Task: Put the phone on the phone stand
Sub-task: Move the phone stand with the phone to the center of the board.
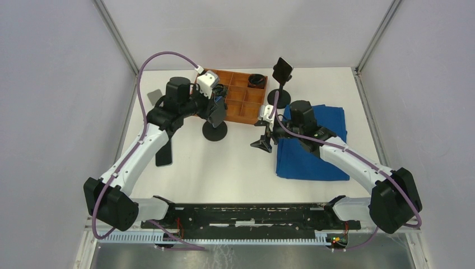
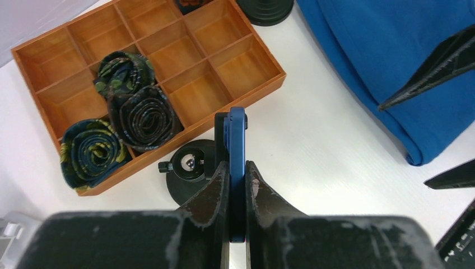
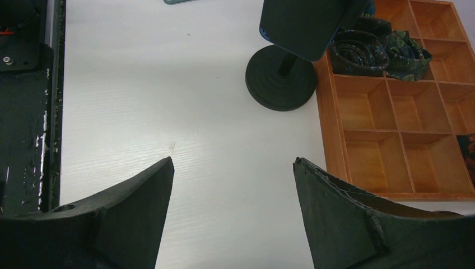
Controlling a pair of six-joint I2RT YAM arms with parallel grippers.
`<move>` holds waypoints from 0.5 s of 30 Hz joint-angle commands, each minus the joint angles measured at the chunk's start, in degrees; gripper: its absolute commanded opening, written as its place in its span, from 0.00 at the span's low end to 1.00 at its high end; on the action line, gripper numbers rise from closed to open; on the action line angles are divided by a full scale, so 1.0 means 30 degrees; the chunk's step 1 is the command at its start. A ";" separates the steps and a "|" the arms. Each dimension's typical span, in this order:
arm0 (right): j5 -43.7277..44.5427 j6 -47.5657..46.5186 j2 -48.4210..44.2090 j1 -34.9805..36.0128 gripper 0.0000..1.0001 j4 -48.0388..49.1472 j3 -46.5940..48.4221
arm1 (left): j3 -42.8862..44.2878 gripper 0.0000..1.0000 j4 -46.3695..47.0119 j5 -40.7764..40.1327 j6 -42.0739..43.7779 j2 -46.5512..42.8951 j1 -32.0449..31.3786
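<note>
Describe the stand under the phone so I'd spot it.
Find the wooden compartment tray at the back. The phone stand sits at its near edge, round black base under the blue phone the left gripper pinches; the other stand is beside the blue cloth.

Phone stands: we count two, the near stand (image 1: 214, 132) and the far stand (image 1: 282, 70).
Phones: we are sure of one, the blue phone (image 2: 237, 131).
Flat dark slab (image 1: 163, 152): one; we cannot tell its kind.
Wooden tray (image 2: 263, 88): one, with twelve compartments by our count.
Rolled ties (image 2: 144, 115): we count four.
Blue cloth (image 1: 313, 151): one.
Grippers: two, the left gripper (image 2: 236, 166) and the right gripper (image 3: 232, 161).
</note>
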 commanded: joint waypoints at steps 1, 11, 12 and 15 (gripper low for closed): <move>-0.0516 -0.0241 -0.0305 -0.0235 0.84 0.0690 -0.0062 | 0.0676 0.02 0.1927 0.2482 0.0068 -0.0635 0.0171; -0.1124 0.0251 -0.0565 -0.0721 0.86 0.1237 -0.0405 | 0.0763 0.02 0.2074 0.5215 -0.0133 -0.0395 0.0337; -0.1258 0.0322 -0.0540 -0.0716 0.87 0.1323 -0.0454 | 0.0763 0.02 0.2126 0.5630 -0.0177 -0.0394 0.0378; -0.1544 0.0570 -0.0412 -0.0746 0.87 0.1592 -0.0589 | 0.0763 0.02 0.2245 0.7095 -0.0298 -0.0136 0.0384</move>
